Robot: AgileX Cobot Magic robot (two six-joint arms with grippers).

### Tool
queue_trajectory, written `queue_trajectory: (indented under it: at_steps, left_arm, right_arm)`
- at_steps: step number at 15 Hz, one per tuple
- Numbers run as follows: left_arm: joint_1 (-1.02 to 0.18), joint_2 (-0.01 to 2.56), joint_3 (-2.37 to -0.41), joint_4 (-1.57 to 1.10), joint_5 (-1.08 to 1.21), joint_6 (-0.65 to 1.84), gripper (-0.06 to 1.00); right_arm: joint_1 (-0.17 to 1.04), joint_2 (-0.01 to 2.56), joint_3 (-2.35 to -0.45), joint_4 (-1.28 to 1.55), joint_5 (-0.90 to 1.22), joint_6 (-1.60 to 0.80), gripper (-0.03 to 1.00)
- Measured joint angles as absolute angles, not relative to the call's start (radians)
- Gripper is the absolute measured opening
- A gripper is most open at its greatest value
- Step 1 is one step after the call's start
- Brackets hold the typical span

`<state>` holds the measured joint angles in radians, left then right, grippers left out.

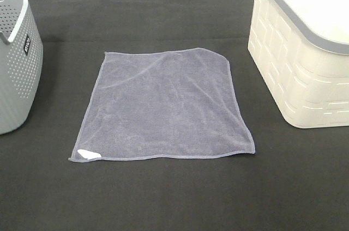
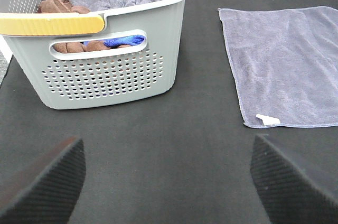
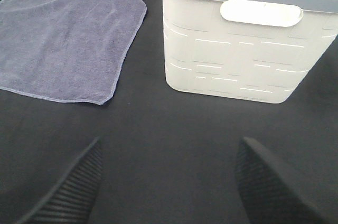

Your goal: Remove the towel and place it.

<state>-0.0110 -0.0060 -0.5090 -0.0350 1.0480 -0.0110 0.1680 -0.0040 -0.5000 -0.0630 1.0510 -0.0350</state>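
I see the towel lying flat and spread open on the dark surface, in the middle between two baskets. Its white tag is at the near left corner. The grey perforated basket stands at the left edge, and the cream basket with a grey rim stands at the right. Both are apart from the towel.
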Motion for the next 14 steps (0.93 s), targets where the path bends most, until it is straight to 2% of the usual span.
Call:
queue_trajectory:
  at_steps: [14]
  left_arm:
    - [-0.011, -0.006, -0.509, -0.035, 1.048, -0.011, 0.80]
  right_arm:
    - [0.166, -0.004, -0.500, -0.061, 1.051, -0.035, 0.70]
